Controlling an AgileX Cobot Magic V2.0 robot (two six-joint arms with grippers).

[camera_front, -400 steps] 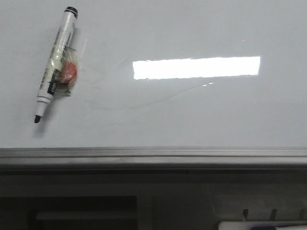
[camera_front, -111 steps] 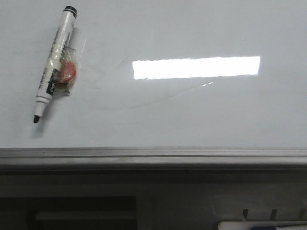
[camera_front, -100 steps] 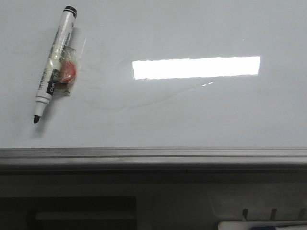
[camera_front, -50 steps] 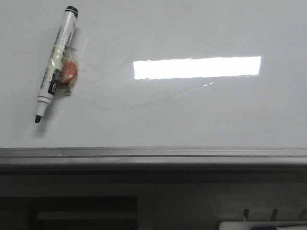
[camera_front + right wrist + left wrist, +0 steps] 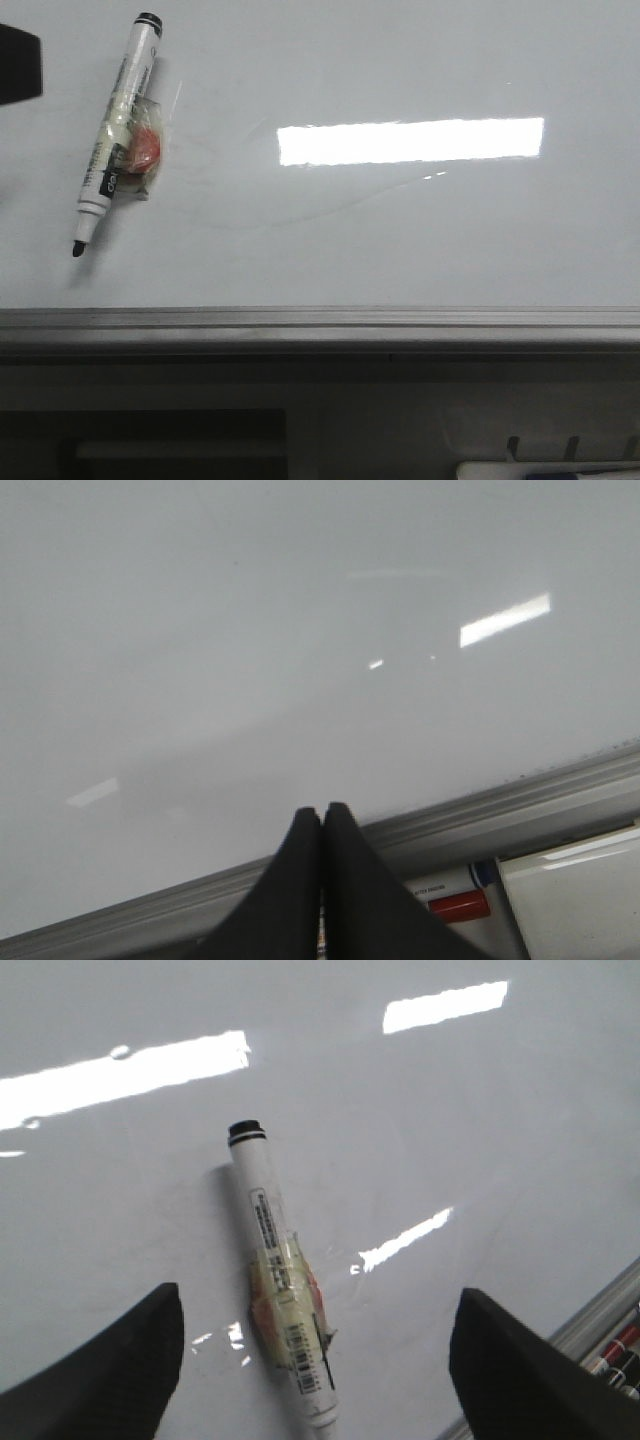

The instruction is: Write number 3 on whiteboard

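The whiteboard (image 5: pixel 400 240) lies flat, glossy white with a grey metal rim (image 5: pixel 320 325), a bright light reflection and faint grey smudges. No black number 3 shows on it. A white marker (image 5: pixel 115 130) with tape and a red patch round its middle lies at the board's far left, black tip (image 5: pixel 77 248) bare and pointing to the front. My left gripper (image 5: pixel 318 1300) is open above the marker (image 5: pixel 275 1270), one finger on each side, not touching it. One of its black fingers (image 5: pixel 18 62) shows at the front view's left edge. My right gripper (image 5: pixel 322 810) is shut and empty above the board's rim (image 5: pixel 500 805).
Below the board's front rim lies a tray with a white box (image 5: pixel 580 900) and a red-capped marker (image 5: pixel 455 905). A white object (image 5: pixel 545 470) shows at the front view's bottom right. More markers (image 5: pixel 615 1350) lie past the rim in the left wrist view.
A black finger of my left gripper has come into the front view at the left edge. The marker lies in about the same place.
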